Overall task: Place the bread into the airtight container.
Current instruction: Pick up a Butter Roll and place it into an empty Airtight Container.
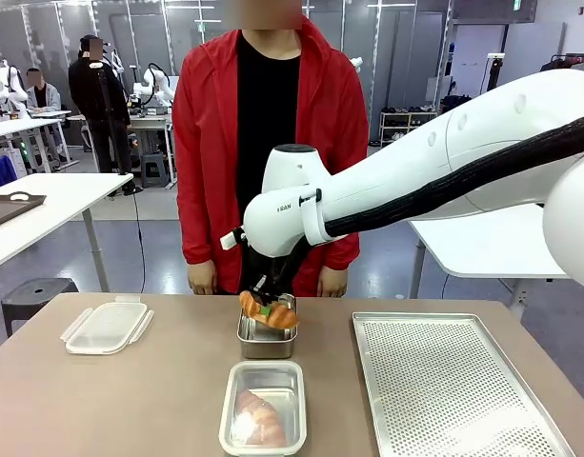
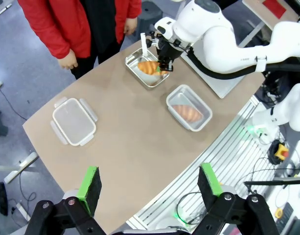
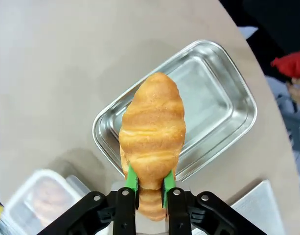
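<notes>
Right jaws pinching bread [image 3: 152, 122] between pads, over steel tray [image 3: 228, 93]; left jaws spread.

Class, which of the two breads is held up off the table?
The bread pinched in the right gripper, above the steel pan; the other bread lies in the clear container.

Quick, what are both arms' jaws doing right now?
Left gripper: jaws open, empty.
Right gripper: jaws closed on the bread.

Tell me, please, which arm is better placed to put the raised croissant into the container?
Right: right gripper holds the croissant over the steel pan beside the container; left gripper hangs open.
</notes>
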`<state>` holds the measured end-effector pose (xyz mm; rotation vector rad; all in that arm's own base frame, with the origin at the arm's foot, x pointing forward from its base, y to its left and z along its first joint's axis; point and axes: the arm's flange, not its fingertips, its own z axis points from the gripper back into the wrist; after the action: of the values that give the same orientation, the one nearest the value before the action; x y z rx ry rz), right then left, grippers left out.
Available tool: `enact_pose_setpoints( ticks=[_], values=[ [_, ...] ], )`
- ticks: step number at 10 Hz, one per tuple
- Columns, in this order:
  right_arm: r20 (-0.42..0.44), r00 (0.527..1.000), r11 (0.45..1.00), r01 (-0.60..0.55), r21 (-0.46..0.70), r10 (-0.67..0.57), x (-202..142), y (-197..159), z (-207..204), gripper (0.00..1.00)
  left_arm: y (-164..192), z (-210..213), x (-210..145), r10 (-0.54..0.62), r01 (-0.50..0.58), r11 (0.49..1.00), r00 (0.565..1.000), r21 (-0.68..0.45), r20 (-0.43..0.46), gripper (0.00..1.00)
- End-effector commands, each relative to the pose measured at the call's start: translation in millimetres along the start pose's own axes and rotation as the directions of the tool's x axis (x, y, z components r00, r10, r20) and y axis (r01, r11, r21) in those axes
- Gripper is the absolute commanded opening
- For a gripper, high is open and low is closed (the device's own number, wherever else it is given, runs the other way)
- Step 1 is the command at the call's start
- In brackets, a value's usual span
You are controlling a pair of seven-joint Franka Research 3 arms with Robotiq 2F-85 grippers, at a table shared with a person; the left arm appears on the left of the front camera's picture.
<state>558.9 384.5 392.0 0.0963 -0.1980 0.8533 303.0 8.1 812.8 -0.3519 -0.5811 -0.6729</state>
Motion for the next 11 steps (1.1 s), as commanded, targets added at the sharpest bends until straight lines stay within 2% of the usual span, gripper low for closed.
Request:
enact_pose_setpoints(
  ticks=[1, 3, 4, 8, 9, 11],
  values=[
    [-0.024, 0.973, 0.974, 0.227, -0.024, -0.228, -10.3, 5.2, -7.9, 0.23, -1.3, 1.8, 0.2, -0.009, 0.009, 1.0, 1.0, -0.006, -0.003, 1.0],
    [-0.035, 0.941, 0.939, 0.339, 0.051, -0.337, -5.8, -4.8, -12.8, 0.23, -1.3, 1.8, 0.2, -0.009, 0.009, 1.0, 1.0, -0.006, -0.003, 1.0],
    [-0.032, 0.928, 0.927, 0.373, 0.028, -0.372, -0.1, -8.3, -18.6, 0.23, -1.3, 1.8, 0.2, -0.009, 0.009, 1.0, 1.0, -0.006, -0.003, 1.0],
    [-0.012, 0.906, 0.905, 0.423, -0.033, -0.424, 24.1, -15.8, -27.1, 0.23, -1.3, 1.8, 0.2, -0.009, 0.009, 1.0, 1.0, -0.006, -0.003, 1.0],
    [0.004, 0.908, 0.907, 0.419, -0.033, -0.419, 27.0, -18.7, -25.1, 0.23, -1.3, 1.8, 0.2, -0.009, 0.009, 1.0, 1.0, -0.006, -0.003, 1.0],
    [-0.016, 0.904, 0.904, 0.428, -0.028, -0.428, 22.7, -24.6, -26.4, 0.23, -1.3, 1.8, 0.2, -0.009, 0.009, 1.0, 1.0, -0.006, -0.003, 1.0]
  ],
)
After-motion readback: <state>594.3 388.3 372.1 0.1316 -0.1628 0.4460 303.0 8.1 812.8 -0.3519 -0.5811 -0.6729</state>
